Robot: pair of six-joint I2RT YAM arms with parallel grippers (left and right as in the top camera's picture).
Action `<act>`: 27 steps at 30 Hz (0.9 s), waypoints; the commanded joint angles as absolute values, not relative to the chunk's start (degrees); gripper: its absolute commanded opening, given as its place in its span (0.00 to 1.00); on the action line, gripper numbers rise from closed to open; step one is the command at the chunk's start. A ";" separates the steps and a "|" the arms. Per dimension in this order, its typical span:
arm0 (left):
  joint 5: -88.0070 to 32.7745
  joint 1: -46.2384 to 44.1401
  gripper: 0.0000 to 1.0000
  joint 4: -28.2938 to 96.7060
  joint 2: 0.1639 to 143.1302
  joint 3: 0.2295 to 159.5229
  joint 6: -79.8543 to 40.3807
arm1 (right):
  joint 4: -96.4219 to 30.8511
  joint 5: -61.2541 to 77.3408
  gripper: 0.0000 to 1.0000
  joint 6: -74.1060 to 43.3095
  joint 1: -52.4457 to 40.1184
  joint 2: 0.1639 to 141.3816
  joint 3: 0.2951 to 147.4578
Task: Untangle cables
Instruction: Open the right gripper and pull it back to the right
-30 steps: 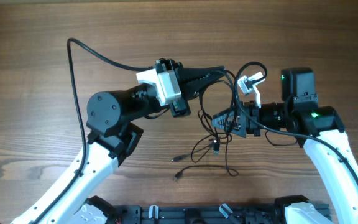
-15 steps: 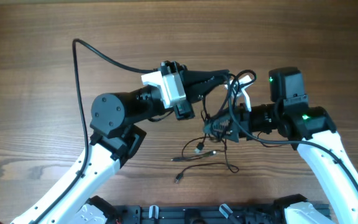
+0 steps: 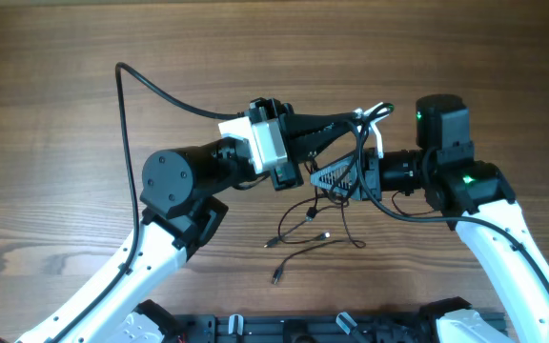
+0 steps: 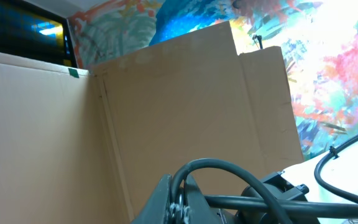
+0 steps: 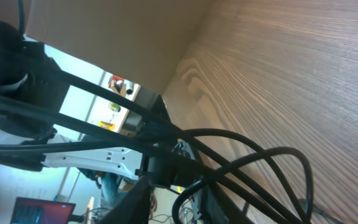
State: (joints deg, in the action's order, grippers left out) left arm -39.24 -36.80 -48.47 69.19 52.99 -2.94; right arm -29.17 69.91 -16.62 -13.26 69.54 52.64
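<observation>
Cables [image 3: 310,211]: thin black tangle, plugs trailing on table [image 3: 55,143]. Left gripper [image 3: 355,120] pinches strands; right gripper [image 3: 332,177] narrow (grip unclear).

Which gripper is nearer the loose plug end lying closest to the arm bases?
Right. The right gripper is up and to the right of the plug end; the left gripper is farther away, beyond the right one.

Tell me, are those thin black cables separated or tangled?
Tangled: the cables hang in crossed loops, plug ends trailing on the wooden table.
</observation>
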 commanded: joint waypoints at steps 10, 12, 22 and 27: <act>-39.46 -35.40 0.04 -44.51 67.24 53.95 -3.51 | -3.16 85.69 0.04 -36.42 -7.25 69.87 52.88; -41.12 -34.28 0.04 -41.60 65.76 53.95 -3.51 | -1.76 85.91 0.04 -37.69 -0.84 69.87 52.88; -44.27 -33.52 0.04 -38.81 63.83 53.95 -3.49 | -12.14 71.94 0.86 -37.04 14.37 69.91 52.86; -43.86 -32.80 0.04 -40.97 63.64 53.95 -3.46 | -26.92 71.26 1.00 -24.80 14.39 69.91 52.86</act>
